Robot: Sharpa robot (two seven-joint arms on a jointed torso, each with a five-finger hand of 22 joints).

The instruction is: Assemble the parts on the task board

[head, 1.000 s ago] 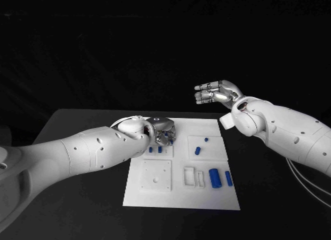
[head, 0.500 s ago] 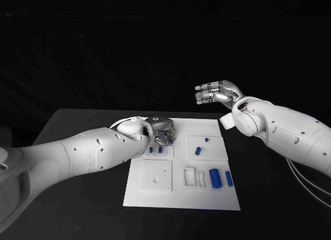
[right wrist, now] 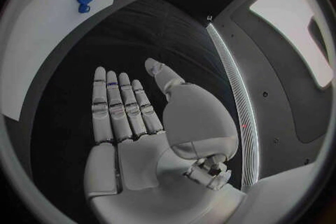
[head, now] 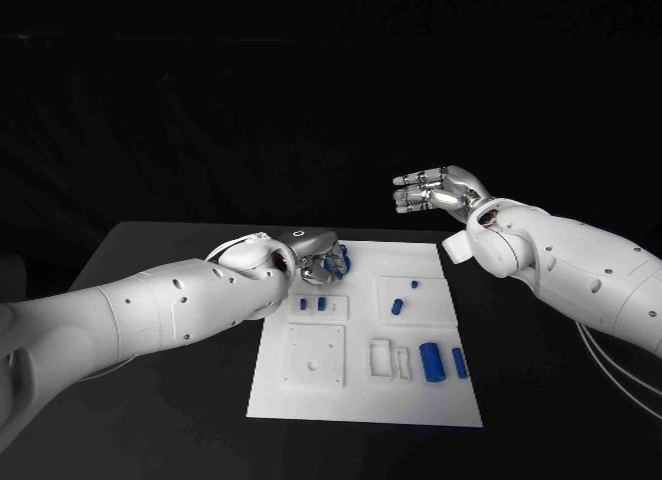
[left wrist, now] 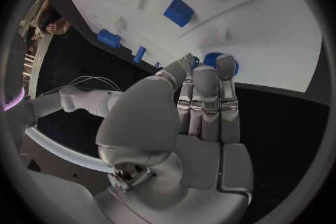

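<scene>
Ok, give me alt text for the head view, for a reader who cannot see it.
The robot's left hand reaches down over the far left corner of the white task board, fingers at a round blue part. The right hand hangs open in the air beyond the board's far right corner. More small blue parts lie across the board on a black table.

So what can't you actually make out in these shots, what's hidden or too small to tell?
- Head view: the left hand covers the task board's far left corner, hiding what lies under it.
- Left wrist view: the fingers hide most of a round blue part; whether they touch or grip it is unclear.
- Head view: the small blue parts are too small to tell their shapes.
- Right hand: open, holding nothing.
</scene>
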